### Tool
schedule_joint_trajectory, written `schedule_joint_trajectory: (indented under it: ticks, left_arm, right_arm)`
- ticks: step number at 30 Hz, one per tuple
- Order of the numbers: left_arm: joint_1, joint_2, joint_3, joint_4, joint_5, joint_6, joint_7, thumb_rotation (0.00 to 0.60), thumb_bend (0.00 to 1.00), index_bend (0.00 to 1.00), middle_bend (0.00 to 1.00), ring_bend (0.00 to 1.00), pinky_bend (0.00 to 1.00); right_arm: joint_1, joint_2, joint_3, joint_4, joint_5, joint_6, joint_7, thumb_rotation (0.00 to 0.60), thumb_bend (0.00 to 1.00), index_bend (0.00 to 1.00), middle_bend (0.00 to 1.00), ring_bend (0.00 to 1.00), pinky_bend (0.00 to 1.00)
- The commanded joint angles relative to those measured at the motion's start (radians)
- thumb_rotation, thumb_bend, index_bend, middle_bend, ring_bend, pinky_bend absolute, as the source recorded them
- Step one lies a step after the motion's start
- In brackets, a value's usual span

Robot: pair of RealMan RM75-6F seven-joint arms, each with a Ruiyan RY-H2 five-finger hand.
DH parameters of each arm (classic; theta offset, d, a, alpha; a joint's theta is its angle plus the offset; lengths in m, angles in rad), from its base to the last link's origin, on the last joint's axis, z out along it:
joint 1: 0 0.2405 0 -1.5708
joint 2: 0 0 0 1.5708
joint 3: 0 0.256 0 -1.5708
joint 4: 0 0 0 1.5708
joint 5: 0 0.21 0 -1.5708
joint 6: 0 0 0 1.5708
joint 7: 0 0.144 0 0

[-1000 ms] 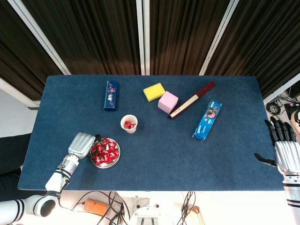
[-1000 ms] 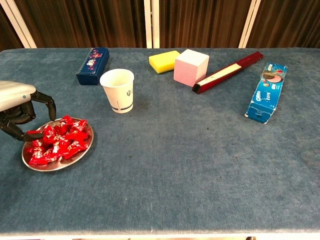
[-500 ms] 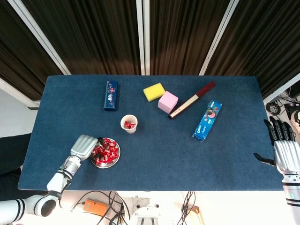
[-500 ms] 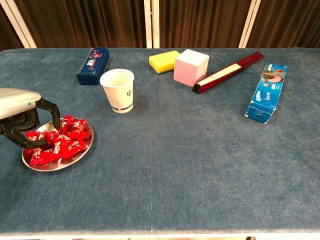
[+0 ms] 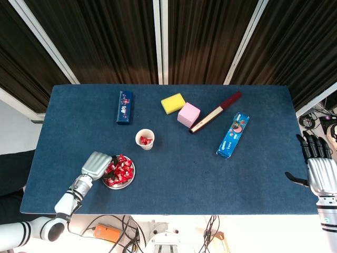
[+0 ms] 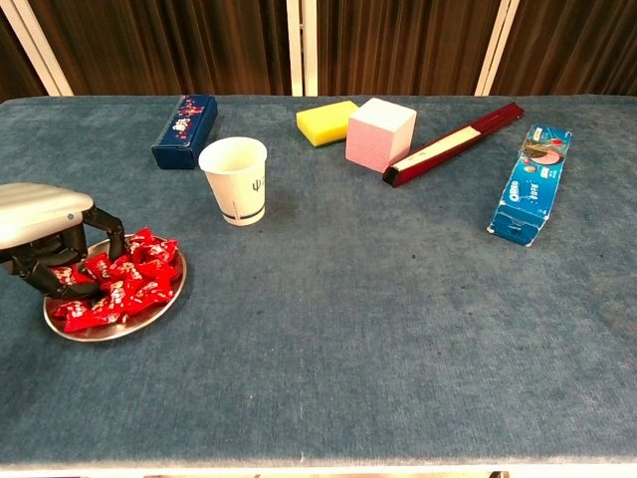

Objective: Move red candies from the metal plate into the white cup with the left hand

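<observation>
Left hand [image 6: 45,227] reaching into the red candies [image 6: 119,284] on the metal plate [image 6: 149,314].

Its dark fingers [image 6: 104,227] curl down among the wrappers at the plate's near-left side; whether they pinch a candy cannot be told. The white cup [image 6: 235,180] stands on the tabletop [image 6: 398,319] just beyond the fingertips, a few red candies already inside it in the head view. Past the cup lie a dark blue box [image 6: 185,129], a yellow sponge [image 6: 326,121], a pink cube [image 6: 380,133], a maroon stick [image 6: 453,143] and a blue cookie packet [image 6: 531,183]. The right hand [image 5: 317,167] hangs off the tabletop's right edge, its fingers straight and slightly apart, holding nothing.
</observation>
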Motion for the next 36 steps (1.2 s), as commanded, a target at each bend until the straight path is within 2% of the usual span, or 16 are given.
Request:
schedule_joint_trajectory:
  ticks: [1,9,15,20,24,31,36]
  left_arm:
    - [0.001,-0.001,-0.001,0.007,0.002,-0.001,-0.007,0.600,0.32,0.49,0.93,0.87,0.85]
    - [0.001,-0.004,-0.003,0.025,0.005,-0.009,-0.025,0.600,0.42,0.55,0.93,0.87,0.85]
    - [0.006,0.016,-0.017,-0.007,0.049,0.028,-0.056,0.600,0.44,0.56,0.93,0.87,0.85]
    - [-0.007,0.045,-0.070,-0.064,0.092,0.067,-0.116,0.600,0.43,0.56,0.93,0.87,0.85]
    - [-0.051,0.054,-0.134,-0.095,0.100,0.061,-0.126,0.600,0.43,0.56,0.93,0.87,0.85]
    - [-0.148,0.027,-0.233,-0.089,0.030,0.005,-0.103,0.600,0.43,0.56,0.93,0.87,0.85]
    - [-0.214,-0.012,-0.275,-0.047,-0.047,-0.051,-0.086,0.600,0.43,0.56,0.93,0.87,0.85]
  right_arm:
    - [0.000,0.000,0.000,-0.001,0.000,0.000,-0.002,0.600,0.11,0.00,0.02,0.00,0.00]
    - [0.002,-0.001,0.001,-0.005,-0.002,0.003,-0.007,0.600,0.11,0.00,0.02,0.00,0.00]
    - [0.000,-0.001,0.000,-0.005,-0.008,0.009,-0.006,0.600,0.11,0.00,0.02,0.00,0.00]
    - [-0.004,-0.001,0.000,-0.004,-0.010,0.017,-0.002,0.600,0.11,0.00,0.02,0.00,0.00]
    - [-0.008,-0.001,-0.002,0.000,-0.012,0.022,0.004,0.600,0.11,0.00,0.01,0.00,0.00]
    - [-0.017,0.001,-0.002,0.011,-0.008,0.032,0.021,0.600,0.11,0.00,0.01,0.00,0.00]
    - [-0.020,0.000,-0.003,0.016,-0.006,0.032,0.028,0.600,0.11,0.00,0.01,0.00,0.00]
